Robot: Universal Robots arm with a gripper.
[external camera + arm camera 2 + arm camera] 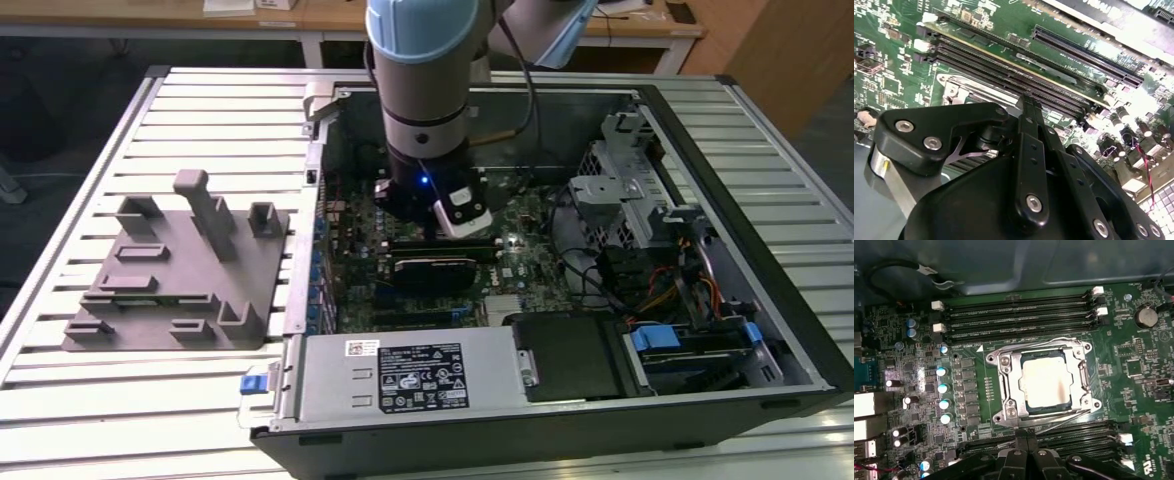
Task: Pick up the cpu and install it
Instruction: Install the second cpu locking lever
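I am seeing the pale silvery square cpu (1046, 384) sitting inside the metal-framed socket (1004, 385). The black hand (1026, 440) is hovering just beside that socket's edge, fingertips pressed together, gripping nothing.

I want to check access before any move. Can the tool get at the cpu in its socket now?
Probably yes. In the first wrist view the cpu lies uncovered inside its socket frame, with nothing over it, and the tool sits right beside that frame.

Robot arm (424, 90) down inside open computer case (747, 330), grey fixture (174, 270) on slatted table (80, 390) beside it.
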